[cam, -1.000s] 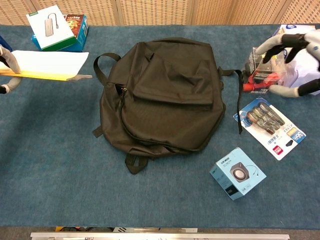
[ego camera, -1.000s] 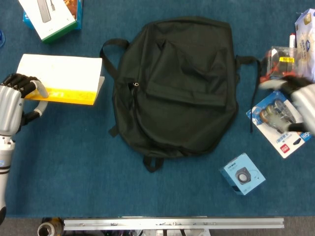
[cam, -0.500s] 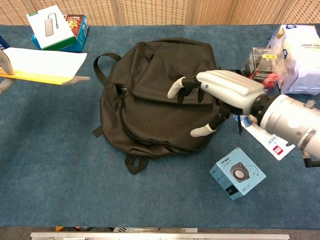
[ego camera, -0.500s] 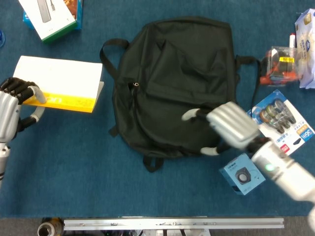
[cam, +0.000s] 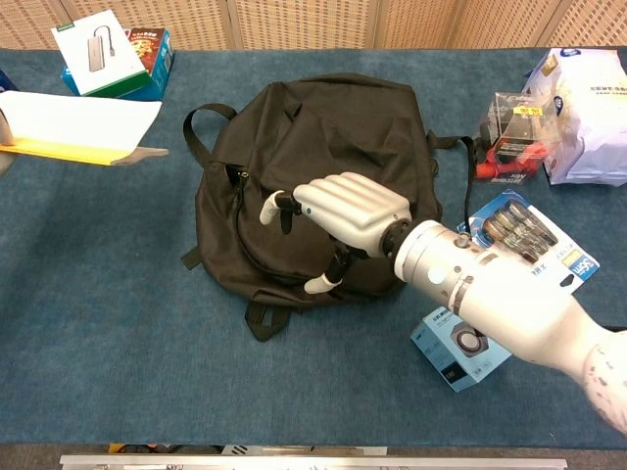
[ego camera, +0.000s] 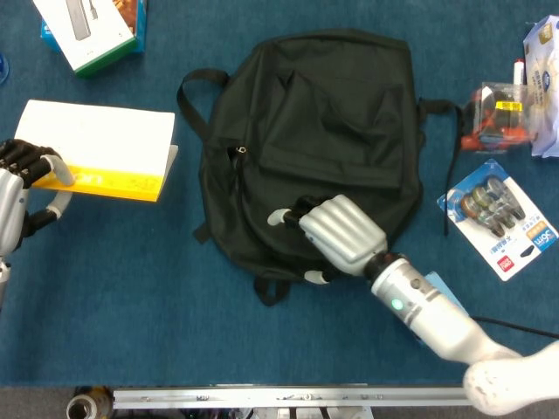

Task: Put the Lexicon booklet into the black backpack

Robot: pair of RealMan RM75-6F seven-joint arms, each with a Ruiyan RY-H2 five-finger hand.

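The Lexicon booklet (ego camera: 96,149) (cam: 76,127), white with a yellow strip, is at the far left, lifted by its left edge in my left hand (ego camera: 19,188). The black backpack (ego camera: 306,131) (cam: 323,157) lies flat in the middle, its zipper (ego camera: 238,175) running down its left side. My right hand (ego camera: 336,234) (cam: 343,211) hovers over the backpack's lower part, fingers spread and holding nothing. Whether it touches the fabric I cannot tell.
A white and teal box (ego camera: 92,30) sits at the back left. On the right lie a pack of correction tapes, a clear red-tool package (ego camera: 496,113) and a white bag (cam: 588,98). A small blue speaker box (cam: 460,348) lies partly under my right forearm.
My right hand swept from the far right across to the backpack's lower left. The left hand drew the booklet slightly further left.
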